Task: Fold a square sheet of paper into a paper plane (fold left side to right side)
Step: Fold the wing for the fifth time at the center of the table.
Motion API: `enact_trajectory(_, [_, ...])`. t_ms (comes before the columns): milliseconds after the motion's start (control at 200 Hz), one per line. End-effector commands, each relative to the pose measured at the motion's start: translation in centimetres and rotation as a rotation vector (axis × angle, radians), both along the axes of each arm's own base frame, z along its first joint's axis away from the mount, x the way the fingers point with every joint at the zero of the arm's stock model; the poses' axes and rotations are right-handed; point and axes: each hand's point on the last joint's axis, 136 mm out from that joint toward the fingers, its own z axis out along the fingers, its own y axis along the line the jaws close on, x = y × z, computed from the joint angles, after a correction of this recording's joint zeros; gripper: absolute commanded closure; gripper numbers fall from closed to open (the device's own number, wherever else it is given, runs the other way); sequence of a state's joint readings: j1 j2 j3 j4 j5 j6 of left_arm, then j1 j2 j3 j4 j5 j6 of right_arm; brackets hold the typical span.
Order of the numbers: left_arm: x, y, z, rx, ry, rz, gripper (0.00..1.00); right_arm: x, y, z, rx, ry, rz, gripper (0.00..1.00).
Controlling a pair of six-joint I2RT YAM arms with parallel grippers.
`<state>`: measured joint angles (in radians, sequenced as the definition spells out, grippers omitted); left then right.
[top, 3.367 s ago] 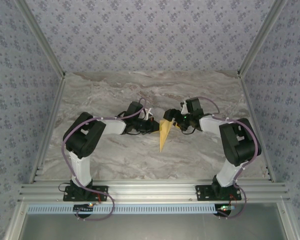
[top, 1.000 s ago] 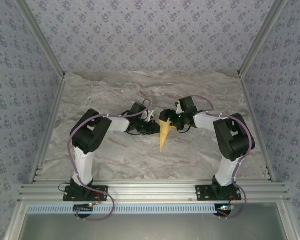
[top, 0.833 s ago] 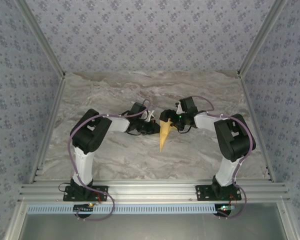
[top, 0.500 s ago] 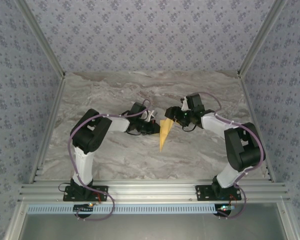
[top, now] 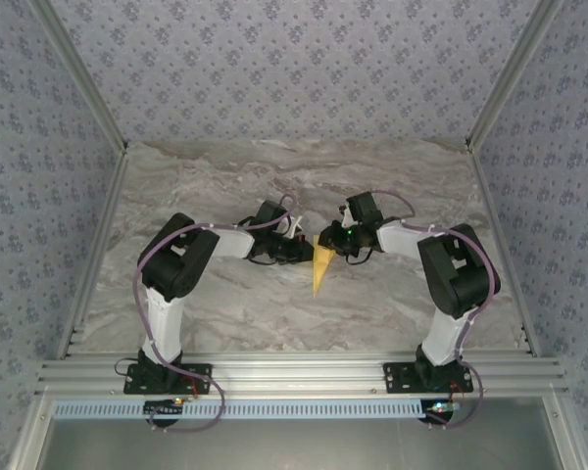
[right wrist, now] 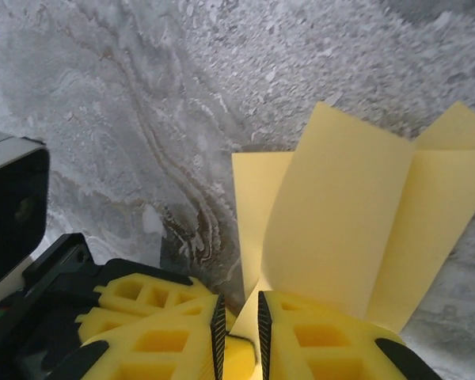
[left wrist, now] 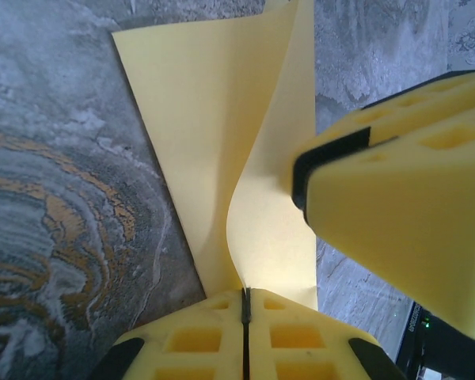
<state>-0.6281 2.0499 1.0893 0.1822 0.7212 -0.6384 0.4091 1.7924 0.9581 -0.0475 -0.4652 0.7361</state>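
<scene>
Paper [top: 319, 268]: yellow, folded to a narrow wedge, middle of the bench [top: 225, 176].
Left end effector [left wrist: 244, 301]: closed, pinching one raised flap.
Right end effector [right wrist: 239, 310]: part open at another flap.

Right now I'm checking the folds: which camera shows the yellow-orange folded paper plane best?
Right wrist: the yellow-orange folded paper plane fans open, layers and creases plain. Left wrist shows one curled flap; top external, a small narrow wedge.
</scene>
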Motion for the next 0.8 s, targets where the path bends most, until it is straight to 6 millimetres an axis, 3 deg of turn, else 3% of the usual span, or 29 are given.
enact_trajectory(0, [0.4, 0.5, -1.4, 0.039, 0.000, 0.007, 0.93, 0.4, -0.5, -0.5, -0.058, 0.006, 0.004, 0.80])
enact_trajectory(794, [0.6, 0.4, -1.4, 0.040, 0.004, 0.009, 0.92, -1.1, -2.9, -3.4, -0.213, 0.072, 0.009, 0.81])
